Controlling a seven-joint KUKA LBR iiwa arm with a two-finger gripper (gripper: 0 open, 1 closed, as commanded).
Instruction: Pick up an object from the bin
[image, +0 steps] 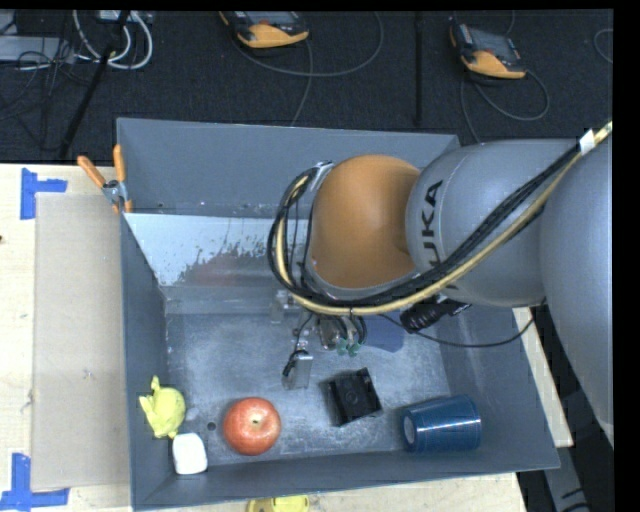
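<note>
By the bin's (145, 340) near wall, a white block (189, 454) and a yellow toy (163, 407) are seen at 8 o'clock, a red apple (250, 425) at 7, and a blue cup (443, 424) at 4. A black piece (353, 396) is set nearer centre. The gripper (296, 366) is hung at centre, with the apple at its 7 o'clock; its state cannot be told.

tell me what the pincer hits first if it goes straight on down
Probably the bare bin floor: the pincer points down between the red apple and the black block, neither clearly under it; depth is unclear.
</note>
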